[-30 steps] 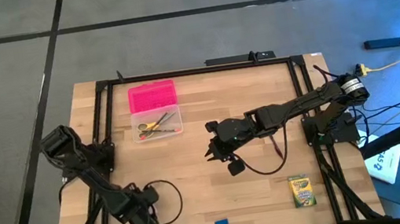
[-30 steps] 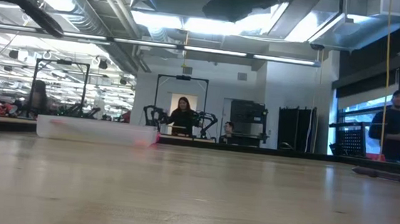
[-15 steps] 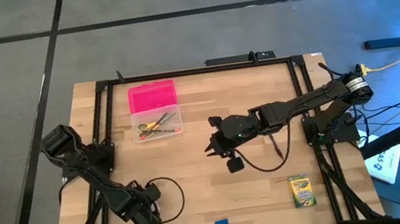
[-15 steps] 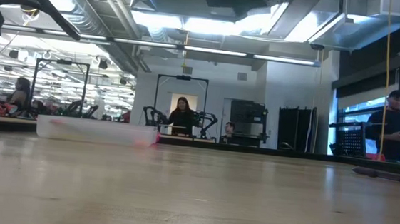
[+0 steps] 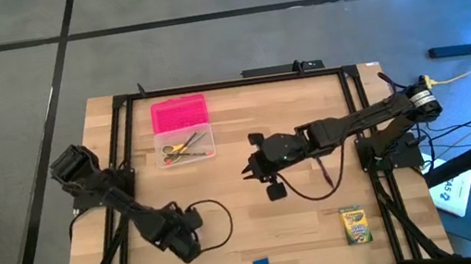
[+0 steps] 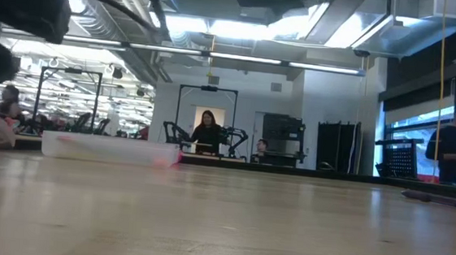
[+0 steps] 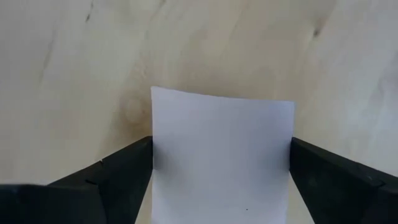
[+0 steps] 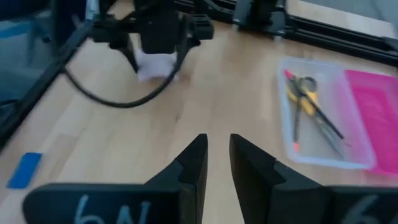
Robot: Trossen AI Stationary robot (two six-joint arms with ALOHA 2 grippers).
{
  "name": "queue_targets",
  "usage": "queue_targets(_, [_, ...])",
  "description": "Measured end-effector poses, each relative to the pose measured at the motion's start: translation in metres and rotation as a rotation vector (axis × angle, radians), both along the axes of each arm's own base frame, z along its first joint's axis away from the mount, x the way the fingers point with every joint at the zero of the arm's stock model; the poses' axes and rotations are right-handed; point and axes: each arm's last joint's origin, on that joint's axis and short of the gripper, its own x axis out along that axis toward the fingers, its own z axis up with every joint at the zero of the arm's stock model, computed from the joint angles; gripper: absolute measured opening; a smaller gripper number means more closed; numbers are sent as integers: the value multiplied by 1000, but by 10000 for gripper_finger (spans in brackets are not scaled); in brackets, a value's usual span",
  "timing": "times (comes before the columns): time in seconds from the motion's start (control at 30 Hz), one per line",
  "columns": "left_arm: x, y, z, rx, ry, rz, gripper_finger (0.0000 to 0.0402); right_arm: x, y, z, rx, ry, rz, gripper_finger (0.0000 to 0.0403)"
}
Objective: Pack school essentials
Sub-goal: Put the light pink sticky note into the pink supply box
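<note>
The left end effector point(image 5: 193, 235), low over the table's point(image 5: 305, 220) near-left part, grips a pale square notepad point(image 7: 222, 158) between wide-set fingers. The right end effector point(image 8: 216, 163) hangs mid-table, nearly clenched and empty. The crayon box point(image 5: 354, 225) and blue eraser point(image 5: 261, 262) lie near the front edge.

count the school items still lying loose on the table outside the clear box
3: the crayon box near the front right corner, the blue eraser at the front edge, and the dark red pen-like item under the right arm. The notepad is in the left gripper; smaller items may be hidden.

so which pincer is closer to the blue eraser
Left. The left pincer is just up-left of the blue eraser; the right pincer hangs over mid-table, well beyond it.
</note>
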Motion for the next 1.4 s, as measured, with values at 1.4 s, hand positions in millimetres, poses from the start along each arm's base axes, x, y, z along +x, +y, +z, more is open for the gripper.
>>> queue_targets(1.4, [39,146,82,185,54,-196,348,-26,-11,21,-54,11,-237,71])
